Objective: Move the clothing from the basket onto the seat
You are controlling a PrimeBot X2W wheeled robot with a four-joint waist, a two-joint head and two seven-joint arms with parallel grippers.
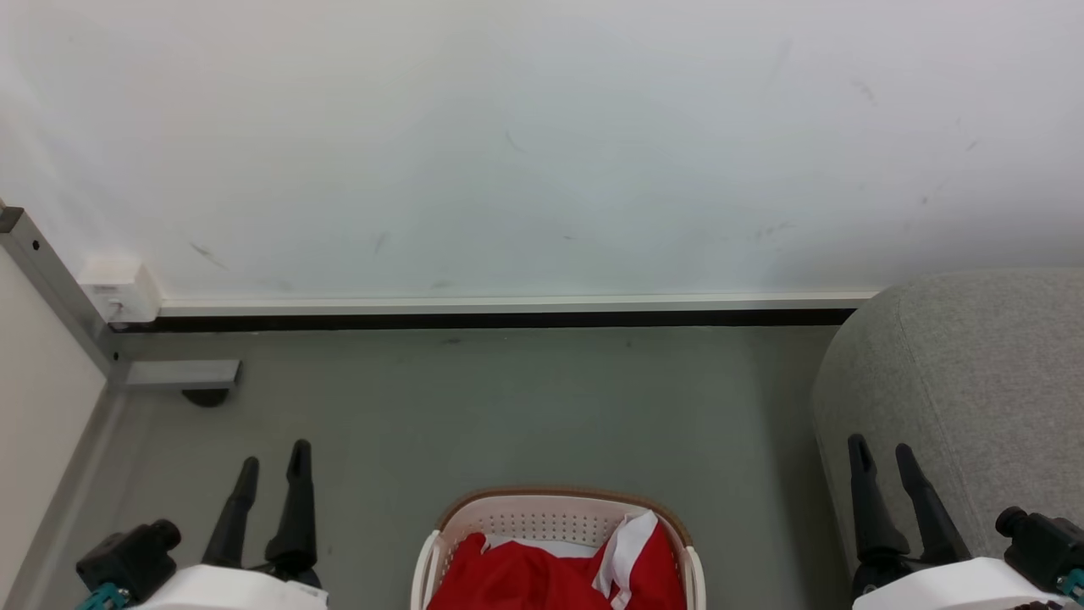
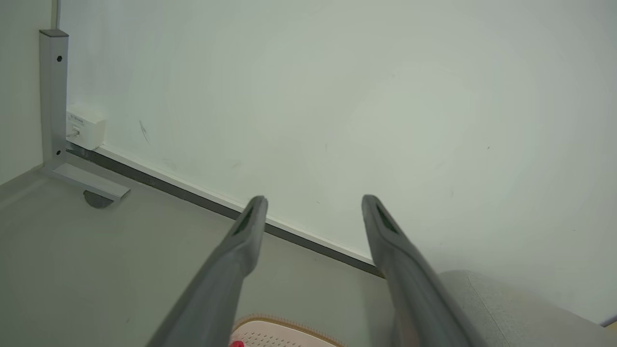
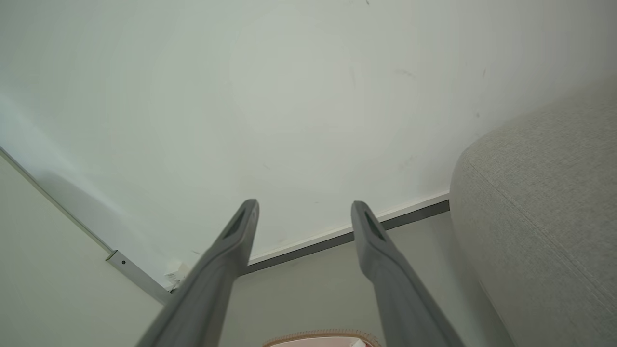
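Clothing (image 1: 542,576) — red with white trim — lies heaped in the basket (image 1: 542,518), with no clear long axis. The left gripper (image 1: 273,453) stands off the basket's left, the right gripper (image 1: 881,445) off its right, on the side of the seat (image 1: 974,381). Both are spread and empty, fingers pointing past the basket toward the wall. Either arm would have to dip inward — neither looks clearly nearer.

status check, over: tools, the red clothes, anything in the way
Left tool open, empty. Right tool open, empty, near the seat. Clothing in the basket, not yet gripped. No obstruction seen.
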